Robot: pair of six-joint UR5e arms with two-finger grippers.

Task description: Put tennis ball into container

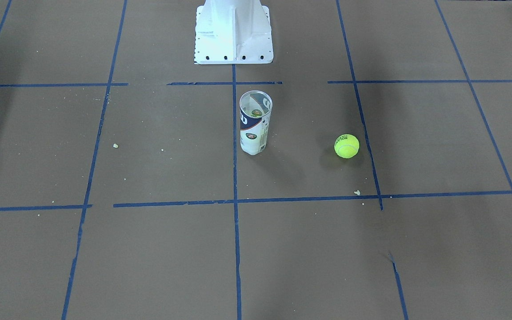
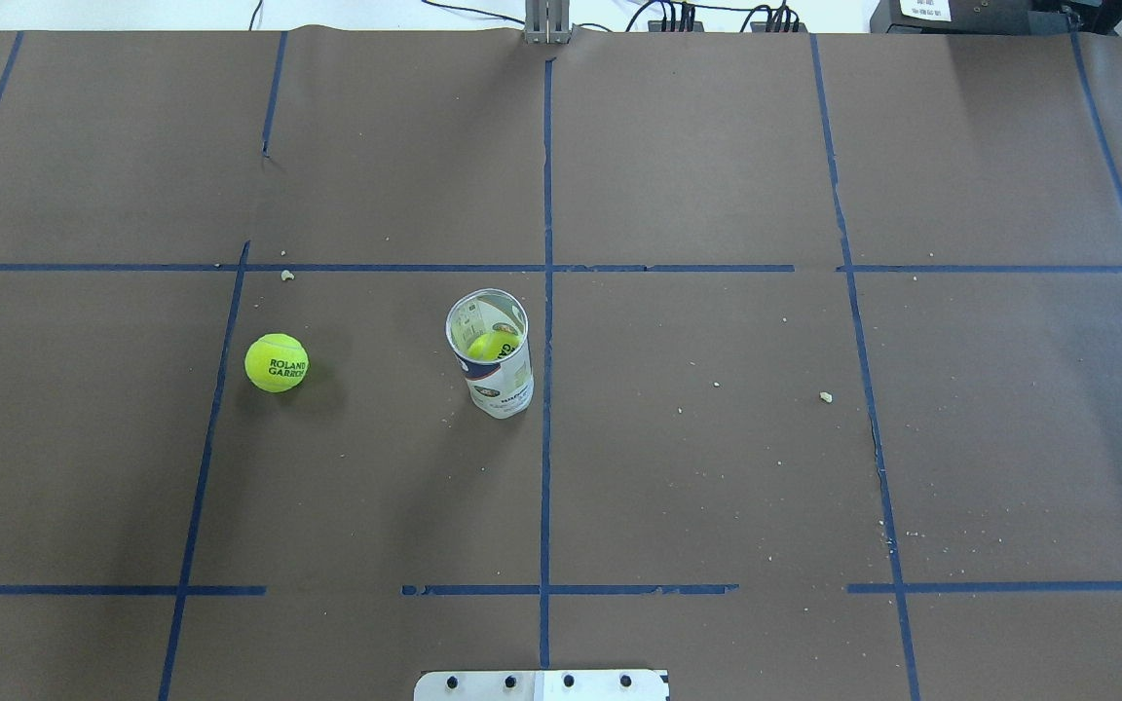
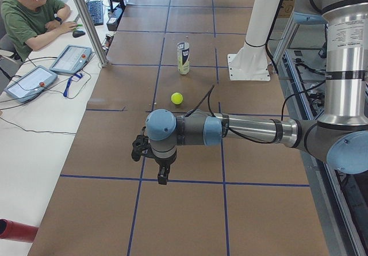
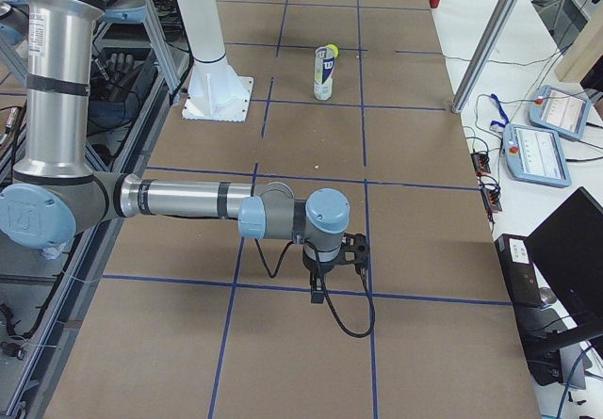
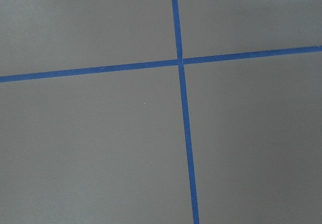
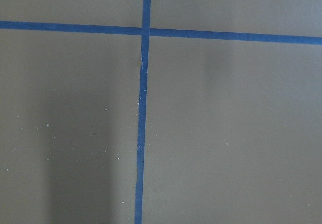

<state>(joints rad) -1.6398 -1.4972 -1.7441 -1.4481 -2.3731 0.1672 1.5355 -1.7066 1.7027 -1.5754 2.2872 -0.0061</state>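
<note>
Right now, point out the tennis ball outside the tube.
The tennis ball lying on the table left of the container; the other ball sits inside it.

You'll see the tennis ball (image 2: 276,362) is bright yellow-green, with dark lettering and a pale curved seam. The container (image 2: 503,385) is clear plastic with a white and dark navy label (from overhead, a yellow-green patch shows inside it). Your tabletop (image 2: 717,467) is dull brown, crossed by a grid of blue tape lines (image 2: 547,195). The pedestal base (image 1: 234,35) is white. The left arm (image 3: 247,130) and right arm (image 4: 188,198) are silver with pale blue joints.
</note>
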